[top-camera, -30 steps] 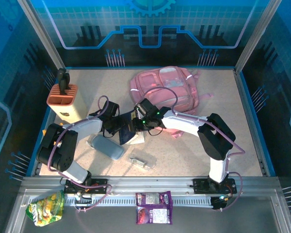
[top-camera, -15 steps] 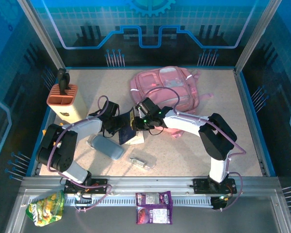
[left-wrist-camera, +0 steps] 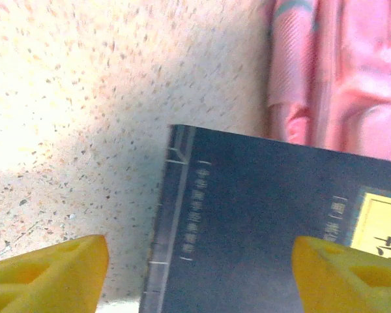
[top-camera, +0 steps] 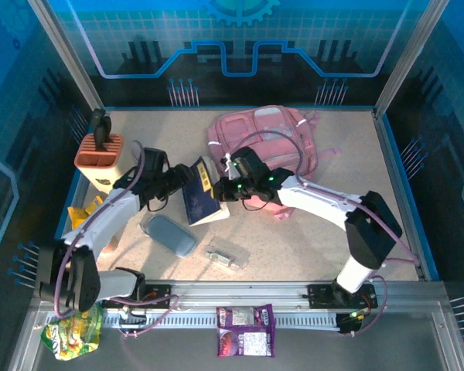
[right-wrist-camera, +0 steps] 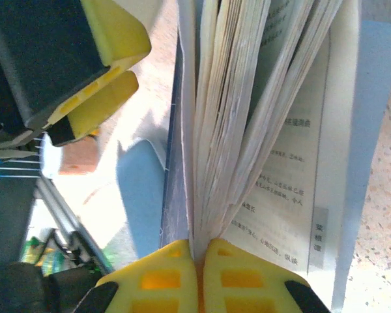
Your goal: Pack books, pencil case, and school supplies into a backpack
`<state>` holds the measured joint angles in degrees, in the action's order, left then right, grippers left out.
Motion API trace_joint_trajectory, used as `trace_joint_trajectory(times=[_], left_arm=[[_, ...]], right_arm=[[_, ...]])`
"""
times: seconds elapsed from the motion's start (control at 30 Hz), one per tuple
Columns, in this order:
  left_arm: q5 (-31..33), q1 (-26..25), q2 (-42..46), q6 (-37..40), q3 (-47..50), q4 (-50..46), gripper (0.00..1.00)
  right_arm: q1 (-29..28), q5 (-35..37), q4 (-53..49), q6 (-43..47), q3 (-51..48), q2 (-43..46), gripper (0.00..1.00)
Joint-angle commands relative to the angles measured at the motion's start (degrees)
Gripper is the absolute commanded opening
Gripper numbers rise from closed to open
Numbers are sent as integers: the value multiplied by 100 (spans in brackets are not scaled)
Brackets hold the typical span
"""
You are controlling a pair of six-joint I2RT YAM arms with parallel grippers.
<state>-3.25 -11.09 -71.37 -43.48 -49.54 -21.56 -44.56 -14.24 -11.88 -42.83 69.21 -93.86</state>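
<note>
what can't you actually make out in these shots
Left wrist view: the lettering on the navy book, blurred and cut off by the right edge.
Top view: whether the backpack is open, its near side covered by the right arm.
Top view: the small clear item, too small to identify.
Right wrist view: how many pages the right claw pinches, cut off by the bottom edge.

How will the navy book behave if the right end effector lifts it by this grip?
Probably floppy: the right end effector pinches the navy book at one edge, and its pages fan apart from the pinch. It may droop or swing, since the left end effector stands open and does not clamp it. It looks thin, so likely light.
</note>
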Motion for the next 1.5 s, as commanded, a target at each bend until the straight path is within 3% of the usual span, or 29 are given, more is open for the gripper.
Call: trace_joint_trajectory(times=[0.0, 0.13, 0.33, 0.47, 0.73, 0.97, 1.1, 1.3, 1.47], left_arm=[[-440, 157, 442, 60, -153, -394, 79], [-855, 202, 1000, -236, 41, -177, 83], [-2058, 157, 1422, -790, 551, 1124, 83], [-2245, -125, 1400, -922, 684, 1624, 79], [-2588, -710, 1018, -1170, 600, 2595, 64], [-2383, -807, 1172, -1140, 519, 2585, 30], [-2391, -859, 1161, -1170, 481, 2651, 12], [-2393, -1061, 1162, -1307, 270, 3002, 2], [-2209, -1394, 1086, -1532, 146, 3582, 0]], right_arm=[[244, -319, 489, -145, -146, 593, 5], [525, -604, 539, -218, -295, 1020, 5], [943, -1210, 972, -522, -588, 1492, 4], [1068, -1376, 1126, -643, -685, 1700, 4], [1125, -1593, 1597, -942, -977, 1692, 4], [1286, -1547, 1682, -1000, -1276, 1818, 13], [1351, -1610, 1614, -974, -1372, 1929, 24], [1594, -1667, 1358, -976, -1706, 2302, 74], [1722, -2014, 1365, -1264, -1847, 2334, 89]])
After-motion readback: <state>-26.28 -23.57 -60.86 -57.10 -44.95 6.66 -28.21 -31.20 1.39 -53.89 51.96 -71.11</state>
